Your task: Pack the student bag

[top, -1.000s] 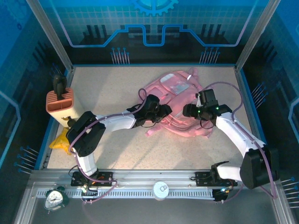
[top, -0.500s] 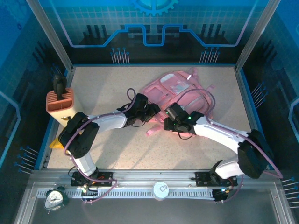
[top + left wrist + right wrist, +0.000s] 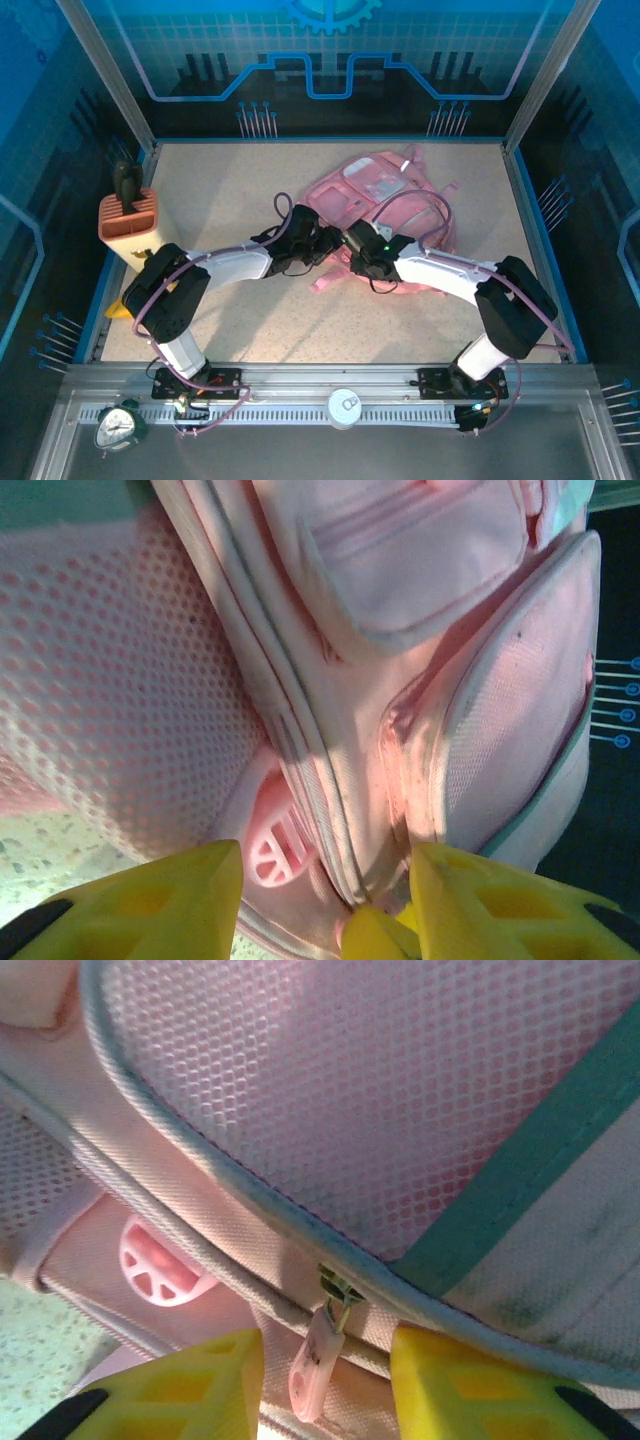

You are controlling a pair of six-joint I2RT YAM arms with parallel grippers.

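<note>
The pink student bag (image 3: 385, 195) lies flat at the back middle of the table. My left gripper (image 3: 332, 243) is at the bag's near-left edge. In the left wrist view its yellow fingers (image 3: 150, 900) stand either side of a bunched fold with the zip seam (image 3: 325, 810), open and not pressed on it. My right gripper (image 3: 352, 245) meets it from the right. Its jaws (image 3: 325, 1338) stand apart around a small pink zip pull (image 3: 312, 1370), which hangs free between them. A pink plastic ring (image 3: 155, 1265) sits just to the left.
An orange ribbed box (image 3: 128, 222) holding a dark object (image 3: 125, 183) stands at the left edge, with a yellow thing (image 3: 125, 300) in front of it. A green alarm clock (image 3: 120, 427) and a white disc (image 3: 345, 407) rest on the near rail.
My right arm has swung left across the bag to its near-left edge, and its jaws have narrowed around the zip pull. My left gripper has shifted slightly left.
</note>
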